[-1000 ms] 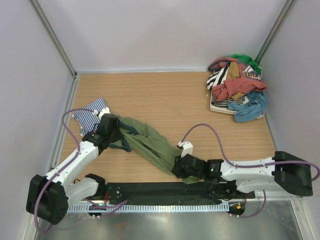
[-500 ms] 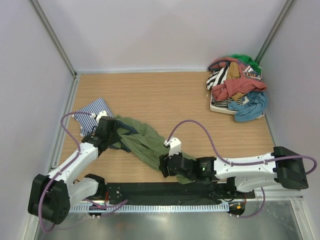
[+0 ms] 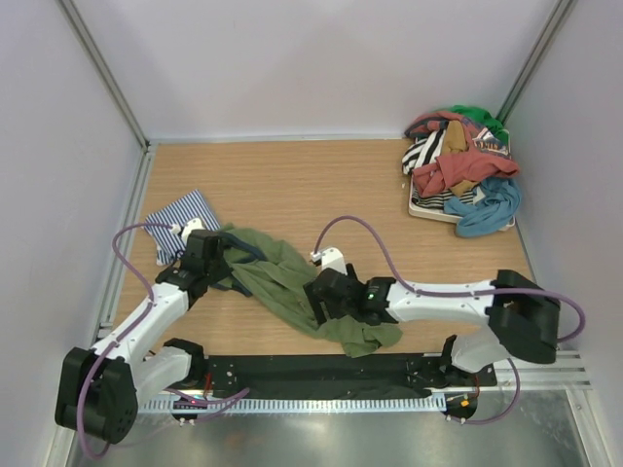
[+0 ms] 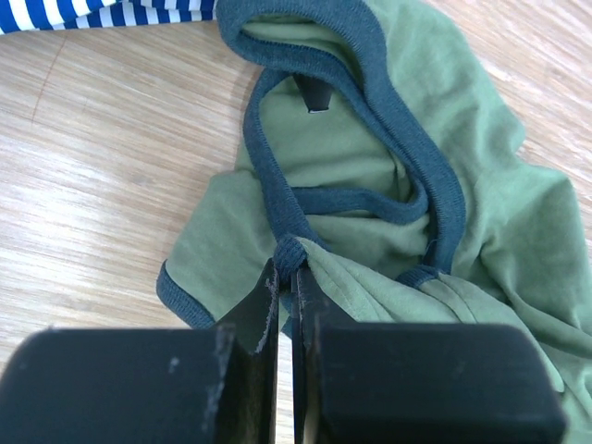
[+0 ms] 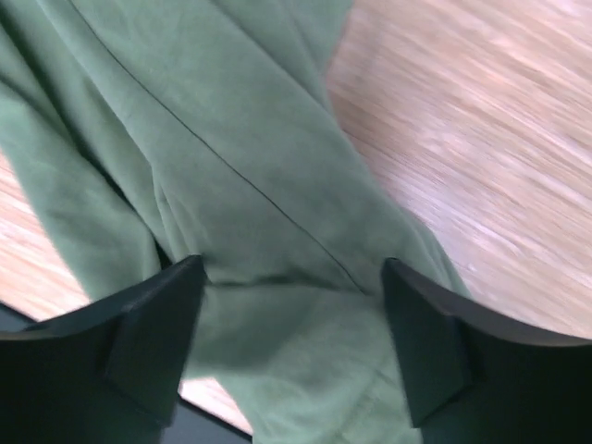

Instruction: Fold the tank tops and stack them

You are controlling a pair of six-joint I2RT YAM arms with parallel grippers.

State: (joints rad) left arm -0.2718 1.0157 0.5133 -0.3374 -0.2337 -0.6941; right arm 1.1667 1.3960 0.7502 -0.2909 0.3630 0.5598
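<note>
The olive green tank top (image 3: pixel 292 282) with navy trim lies crumpled across the near middle of the table. My left gripper (image 3: pixel 216 255) is shut on its navy strap trim (image 4: pixel 289 252) at the left end. My right gripper (image 3: pixel 316 292) is open above the green cloth (image 5: pixel 277 213), the fingers (image 5: pixel 157 324) spread wide on either side of a fold, holding nothing. The striped navy-and-white tank top (image 3: pixel 180 219) lies flat at the far left, just behind my left gripper; its edge shows in the left wrist view (image 4: pixel 102 14).
A pile of mixed clothes (image 3: pixel 460 180) sits on a white tray at the back right. Grey walls close the table on three sides. A black strip (image 3: pixel 321 375) runs along the near edge between the arm bases.
My right gripper has let go of the green top's lower end and moved left and away from the near edge. The cloth's lower end now lies bunched near the front edge. My left gripper shifted slightly.
</note>
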